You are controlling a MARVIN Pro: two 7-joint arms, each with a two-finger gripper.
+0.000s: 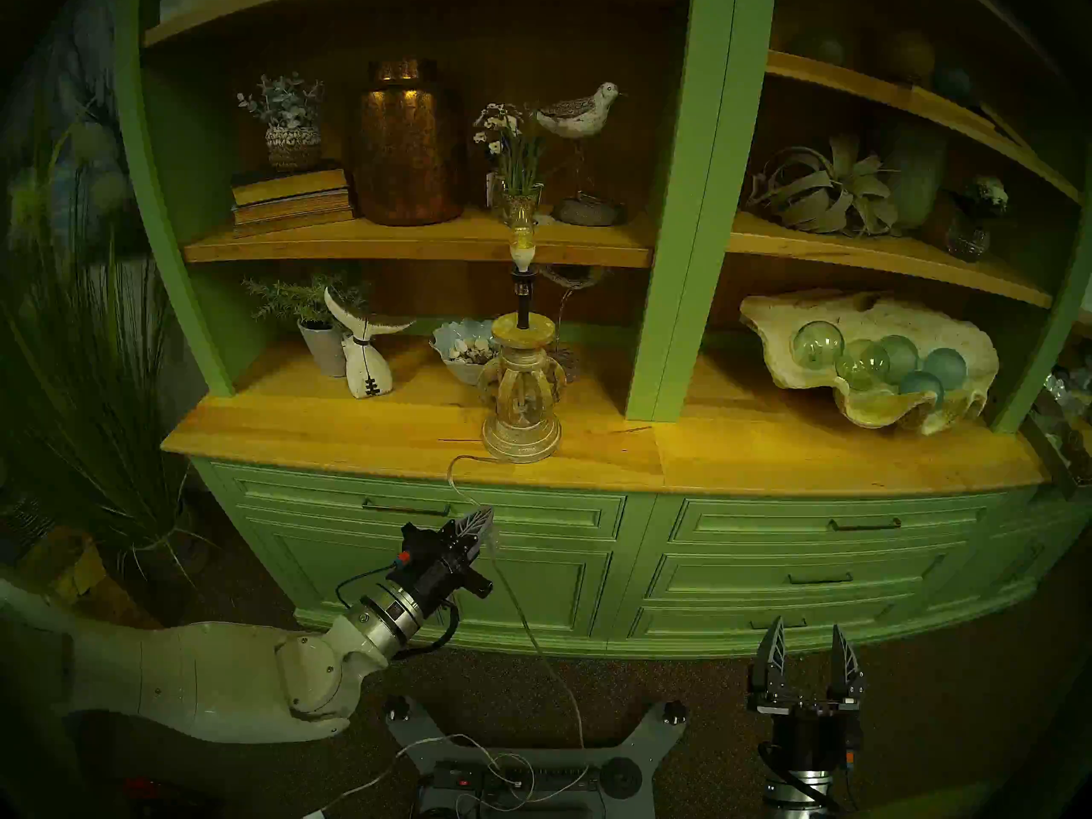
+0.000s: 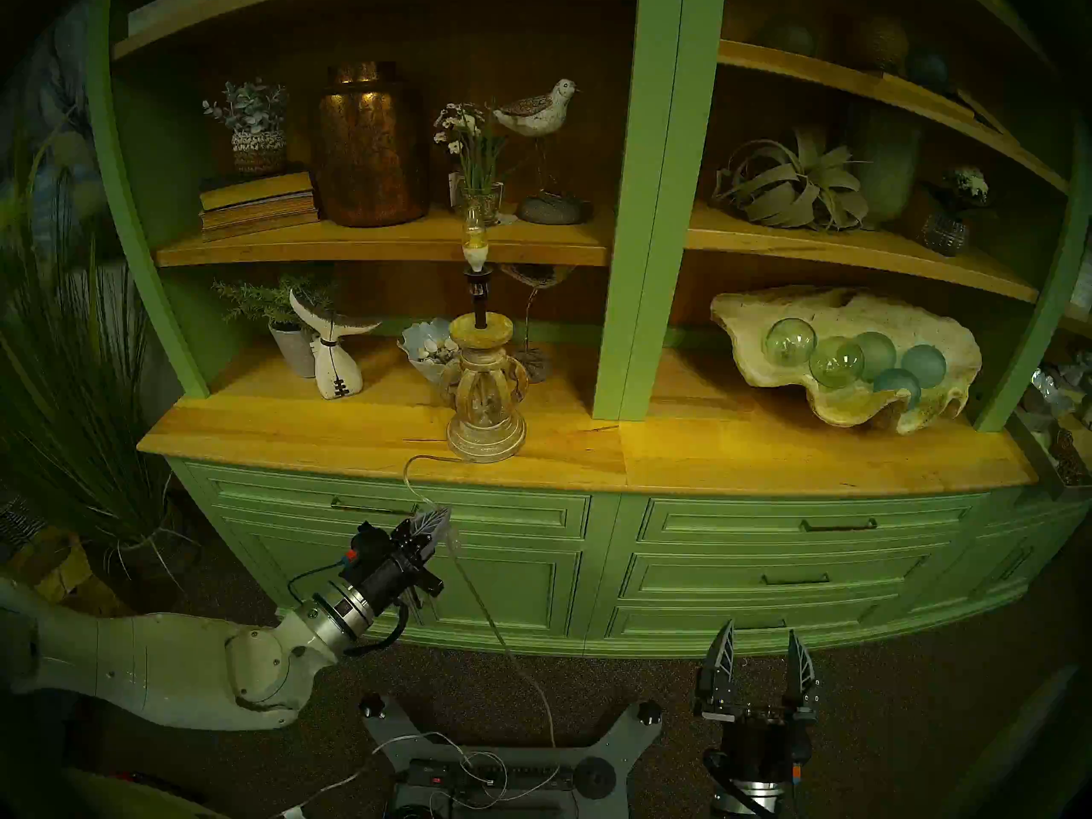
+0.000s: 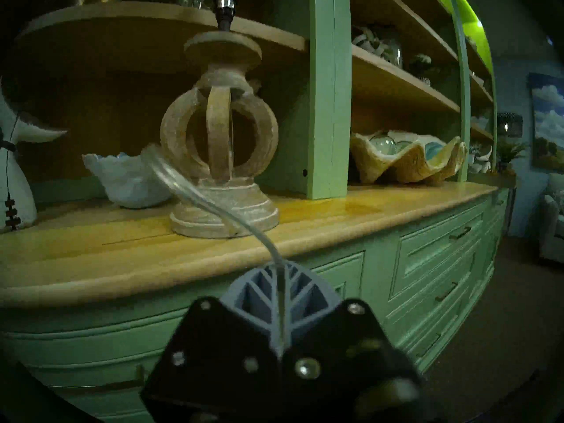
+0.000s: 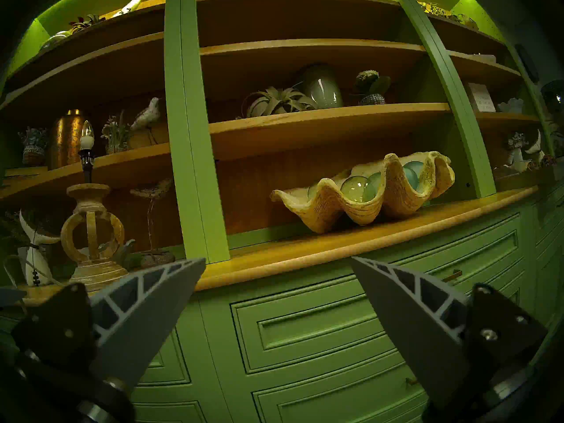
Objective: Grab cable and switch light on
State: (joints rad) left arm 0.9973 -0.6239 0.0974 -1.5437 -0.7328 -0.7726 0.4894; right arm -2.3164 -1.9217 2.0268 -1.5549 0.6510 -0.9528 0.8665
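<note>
The left gripper (image 1: 480, 523) hangs in front of the green cabinet's top drawer (image 1: 434, 507), its fingers (image 3: 282, 294) pressed together on the clear lamp cable (image 1: 458, 485), which curls off the wooden surface (image 1: 331, 433) from the foot of the whitewashed lamp base (image 1: 522, 395) and runs on down to the floor. The candle-shaped bulb (image 1: 522, 241) stands unlit on its thin black stem above that base, near the surface's front edge. The right gripper (image 1: 809, 652) sits low and well apart to the right, fingers (image 4: 146, 309) spread and holding nothing.
</note>
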